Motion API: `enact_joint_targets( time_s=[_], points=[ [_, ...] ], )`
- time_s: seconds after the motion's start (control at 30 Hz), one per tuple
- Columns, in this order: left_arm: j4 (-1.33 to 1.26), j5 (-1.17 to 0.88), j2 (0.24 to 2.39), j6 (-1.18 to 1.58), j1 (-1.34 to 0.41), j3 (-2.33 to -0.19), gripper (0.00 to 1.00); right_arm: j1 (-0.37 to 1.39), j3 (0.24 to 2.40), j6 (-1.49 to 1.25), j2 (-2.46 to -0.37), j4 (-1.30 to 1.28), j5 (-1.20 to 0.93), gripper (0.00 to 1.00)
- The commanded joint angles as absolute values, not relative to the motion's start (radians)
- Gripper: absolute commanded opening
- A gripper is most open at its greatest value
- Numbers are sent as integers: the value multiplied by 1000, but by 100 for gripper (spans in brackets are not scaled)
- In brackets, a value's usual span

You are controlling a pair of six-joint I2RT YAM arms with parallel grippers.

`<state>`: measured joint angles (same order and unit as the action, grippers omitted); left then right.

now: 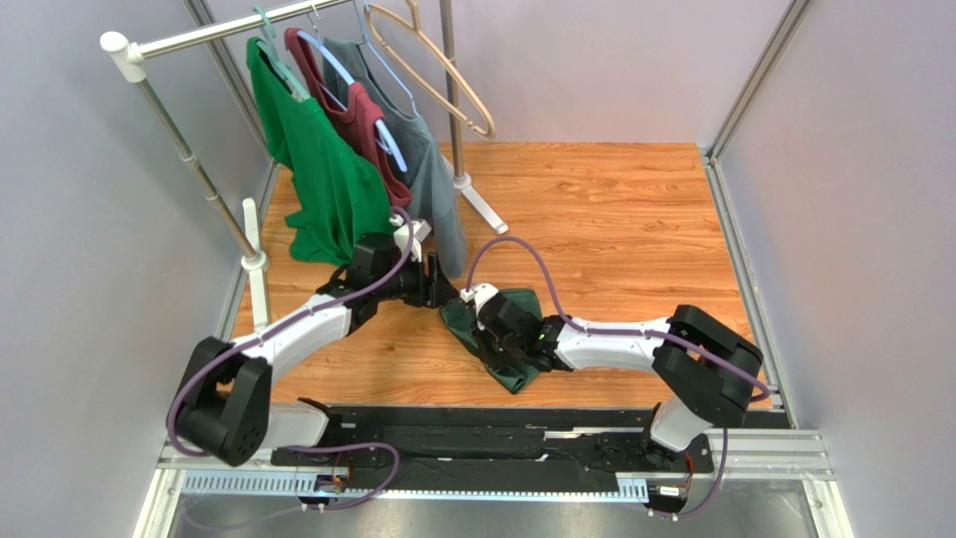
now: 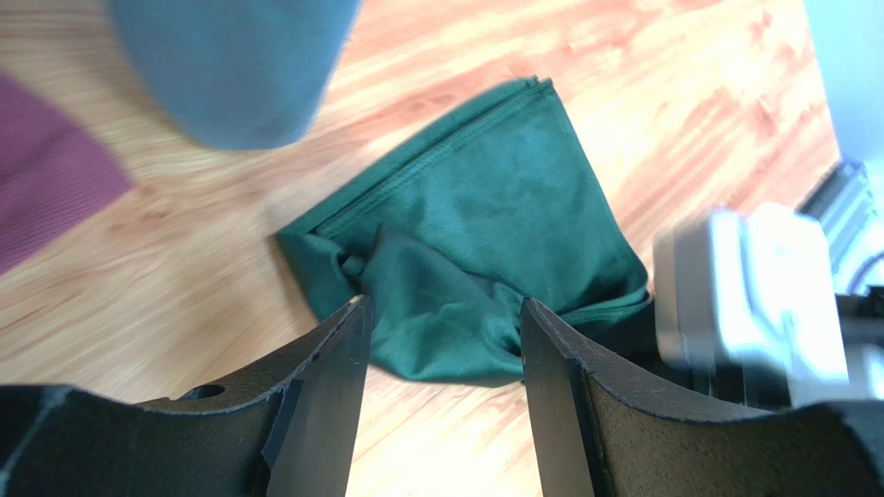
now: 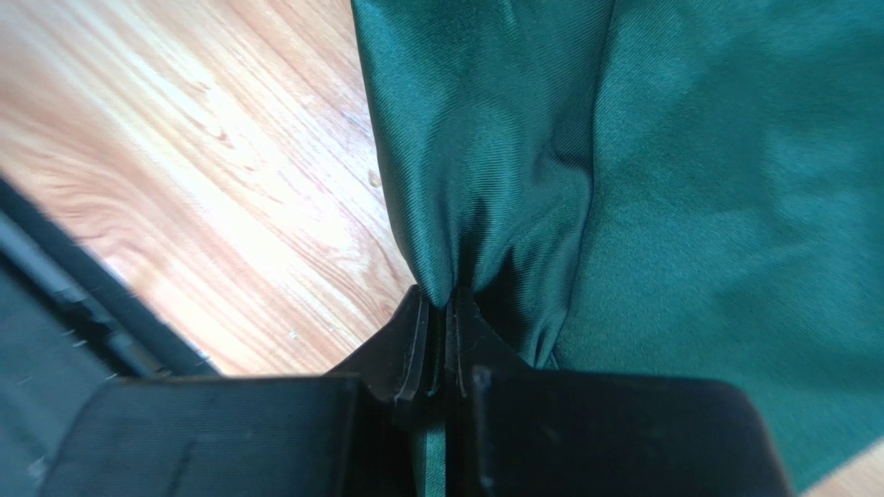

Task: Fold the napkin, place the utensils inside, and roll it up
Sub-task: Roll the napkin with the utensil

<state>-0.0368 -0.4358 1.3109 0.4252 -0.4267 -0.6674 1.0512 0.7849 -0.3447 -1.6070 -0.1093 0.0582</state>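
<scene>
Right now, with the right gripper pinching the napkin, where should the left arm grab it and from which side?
Likely the crumpled corner of the napkin, from the left at a slant, the open left gripper straddling it. Elsewhere the cloth lies flat on the table; this wrinkle stands up, so it can be pinched. It sits away from the right gripper and its shut pinch.

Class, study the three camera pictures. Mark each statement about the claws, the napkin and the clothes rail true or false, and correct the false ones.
1. The right claw is shut on the napkin. True.
2. The left claw grips the napkin too. False: its jaws stand open, holding nothing.
3. A fork lies on top of the napkin. False: no fork shows in any view.
4. A bright green shirt hangs on the rail. True.
</scene>
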Motion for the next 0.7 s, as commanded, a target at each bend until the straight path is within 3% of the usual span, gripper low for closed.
enact_joint_targets(
  time_s=[0.0,0.43,0.67],
  points=[
    [-69,-344,1197,396,-417,-605,63,979,707,-350,-1681,-184,-241,0],
    [-345,-457,1154,308,-417,-420,64,822,756,-307,-1746,-140,-642,0],
    [-523,-650,1231,281,-426,-431,64,712,807,-290,-1802,-167,-770,0]
  ],
)
